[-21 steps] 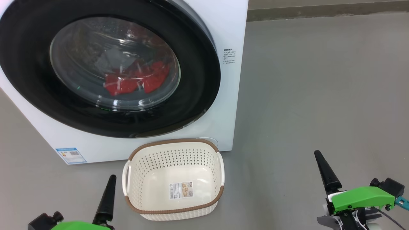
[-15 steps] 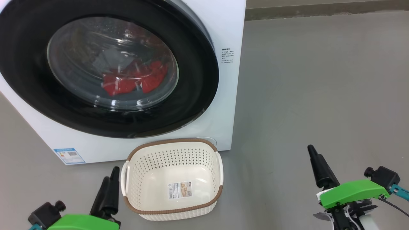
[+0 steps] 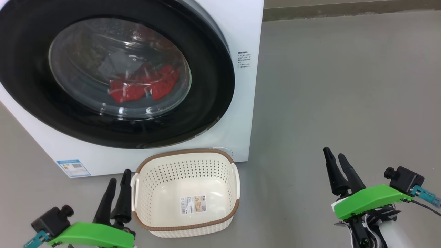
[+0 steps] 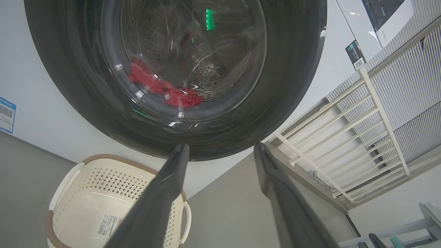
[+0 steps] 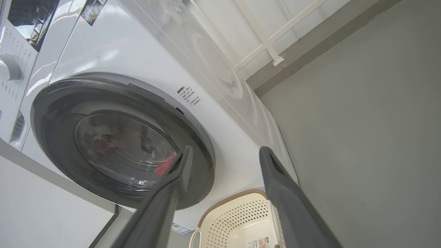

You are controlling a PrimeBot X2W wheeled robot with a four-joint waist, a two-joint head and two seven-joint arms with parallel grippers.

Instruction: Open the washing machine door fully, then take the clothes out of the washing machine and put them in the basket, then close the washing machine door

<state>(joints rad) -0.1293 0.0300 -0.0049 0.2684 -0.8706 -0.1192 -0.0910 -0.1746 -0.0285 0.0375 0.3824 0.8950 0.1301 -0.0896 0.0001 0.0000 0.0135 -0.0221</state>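
The white washing machine [image 3: 241, 27] stands at the upper left with its black-rimmed door [image 3: 213, 86] flat against its front. Red clothes [image 3: 144, 88] lie in the drum behind the glass. The empty cream basket [image 3: 186, 162] sits on the floor just below the door. My left gripper [image 3: 119, 175] is open beside the basket's left handle, holding nothing. My right gripper [image 3: 334, 155] is open over bare floor to the basket's right. In the left wrist view the door [image 4: 293, 69], clothes [image 4: 165, 91] and basket [image 4: 86, 193] lie ahead of the fingers. The right wrist view shows the door [image 5: 55, 144] and basket [image 5: 237, 217].
Grey floor [image 3: 344, 86] stretches to the right of the machine, with a wall base [image 3: 344, 12] at the back. A white slatted rack [image 4: 361, 131] stands beside the machine. A blue label [image 3: 72, 167] marks the machine's lower left front.
Both grippers have risen further into the head view, and each now shows two separate fingers. The picture has shifted slightly; the machine and basket stay put.
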